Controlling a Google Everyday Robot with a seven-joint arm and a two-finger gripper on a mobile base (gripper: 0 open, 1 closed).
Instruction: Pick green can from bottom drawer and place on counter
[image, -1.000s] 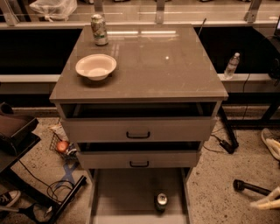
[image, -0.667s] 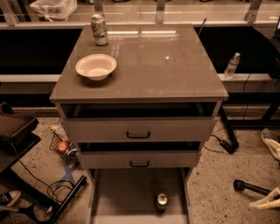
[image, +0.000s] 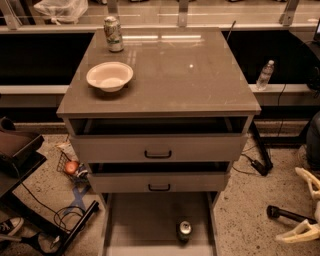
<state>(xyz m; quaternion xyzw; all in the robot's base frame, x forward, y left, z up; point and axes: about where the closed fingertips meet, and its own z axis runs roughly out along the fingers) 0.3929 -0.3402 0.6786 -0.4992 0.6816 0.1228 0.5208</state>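
The green can (image: 184, 230) stands upright on the grey floor of the open bottom drawer (image: 145, 220), near its front edge and right of centre. Its silver top faces the camera. The counter (image: 170, 70) is the glossy grey-brown top of the cabinet. My gripper (image: 301, 207) is at the lower right edge of the view, to the right of the drawer and apart from the can. Its pale fingers (image: 297, 234) are spread open and hold nothing.
A white bowl (image: 109, 76) and a pale whitish-green can (image: 113, 34) stand on the counter's left side. The two upper drawers (image: 158, 149) are slightly open. A black bar (image: 287, 215) lies on the floor at the right. Cables, a basket and a stand (image: 60, 220) are at the left.
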